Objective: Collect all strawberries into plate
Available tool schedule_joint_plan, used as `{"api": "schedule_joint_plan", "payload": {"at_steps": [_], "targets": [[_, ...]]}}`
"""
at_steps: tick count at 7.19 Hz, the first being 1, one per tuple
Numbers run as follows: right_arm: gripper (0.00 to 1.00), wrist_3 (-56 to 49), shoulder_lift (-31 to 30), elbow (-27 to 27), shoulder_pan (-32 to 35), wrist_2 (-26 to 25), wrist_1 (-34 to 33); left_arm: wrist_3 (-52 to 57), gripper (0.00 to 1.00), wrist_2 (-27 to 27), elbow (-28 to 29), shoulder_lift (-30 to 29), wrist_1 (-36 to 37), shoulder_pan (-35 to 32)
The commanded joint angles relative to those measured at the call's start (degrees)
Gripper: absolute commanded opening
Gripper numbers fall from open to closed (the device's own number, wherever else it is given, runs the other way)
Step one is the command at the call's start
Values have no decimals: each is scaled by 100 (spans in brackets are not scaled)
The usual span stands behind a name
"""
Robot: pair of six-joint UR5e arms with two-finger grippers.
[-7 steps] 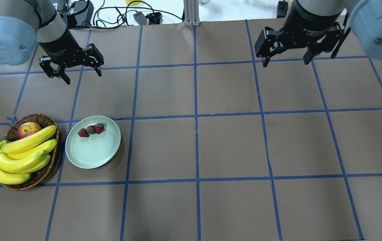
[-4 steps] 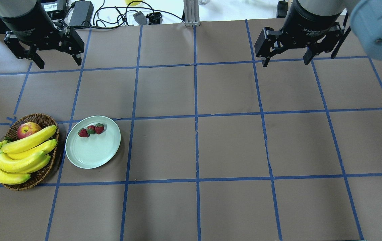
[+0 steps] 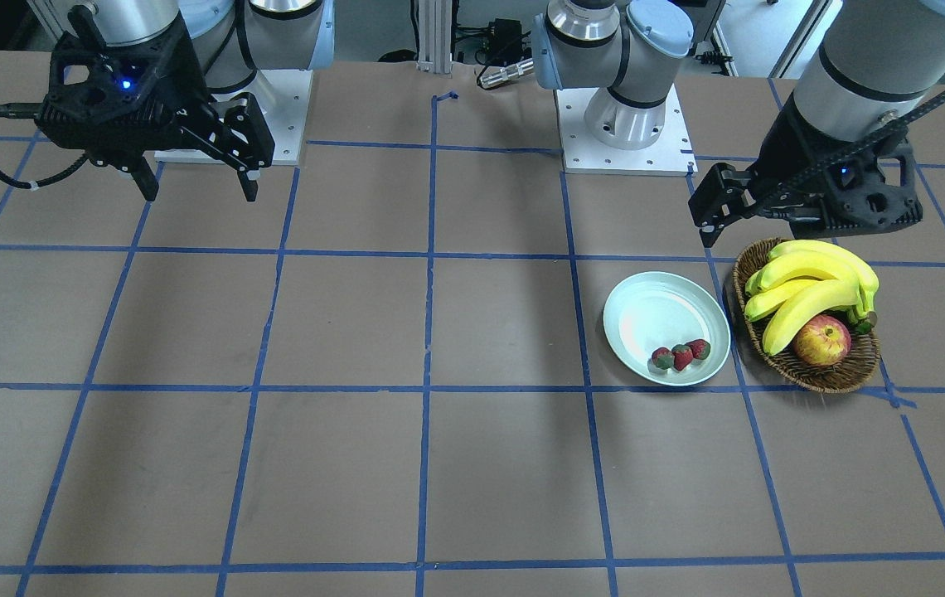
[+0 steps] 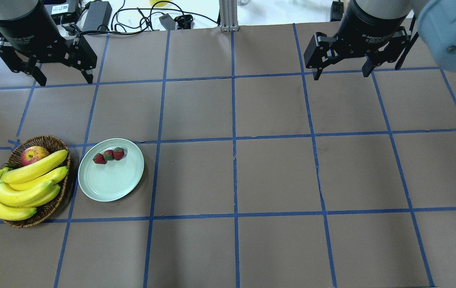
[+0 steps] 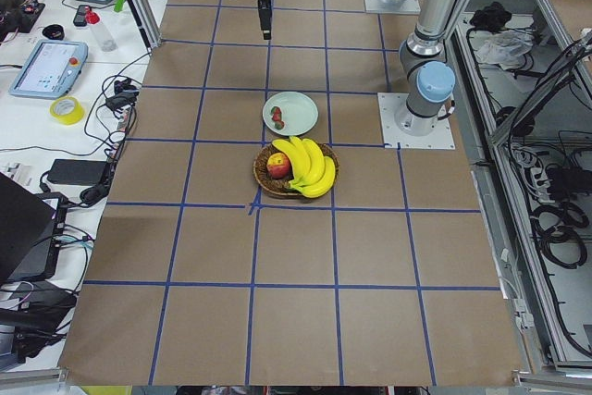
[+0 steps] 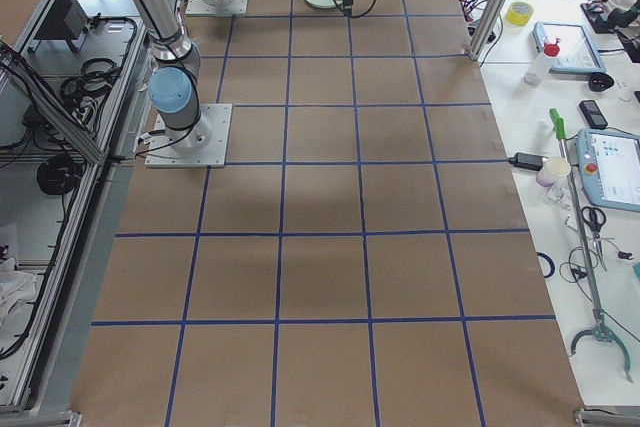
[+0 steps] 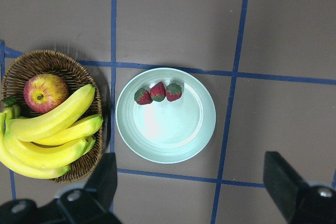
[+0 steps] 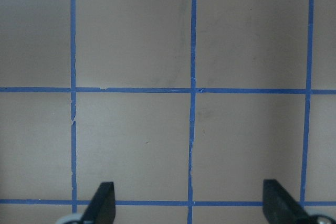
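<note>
Brown wicker lies nearest you in the overhead view. It is the oval woven basket [image 4: 58,204] at the table's left side, holding a bunch of yellow bananas [image 4: 28,180] and one red-yellow apple [image 4: 34,155]. Just beside it, clear of its rim, lies the round pale mint-green plate [image 4: 110,182]. All three small red strawberries [image 4: 109,155] with green caps rest in a touching row near the plate's far edge. You can find no berry on the brown paper-covered table [image 4: 272,172] or in the basket, so I judge the collecting done.

Farther off, the black two-finger left gripper [image 4: 67,82] hangs above the table, fingers spread wide with nothing between them. The black two-finger right gripper [image 4: 341,76], well apart on the other side, is likewise spread and empty.

Your risk lies in doing more. If you send the left gripper down toward the plate, a finger could catch the raised rim and tip it. It could also nudge the row so a berry rolls over the shallow edge. The apple is red too, and taking it for a strawberry would spoil a finished plate.
</note>
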Motion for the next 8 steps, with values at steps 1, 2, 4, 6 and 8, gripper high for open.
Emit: {"api": "schedule_joint_plan", "payload": {"at_steps": [1,2,4,6,8], "targets": [[100,0,0,0,0,0,0,7,100,-134,14,4,-15,-164],[100,0,0,0,0,9,0,16,100,-134,14,21,-6,-322],[100,0,0,0,0,0,0,51,100,-406,-47,-13,21,-507],[100,0,0,0,0,9,0,60,100,-608,-74,-5,81,-499],[100,0,0,0,0,9,0,69,100,-627,-65,56,73,-508]]}}
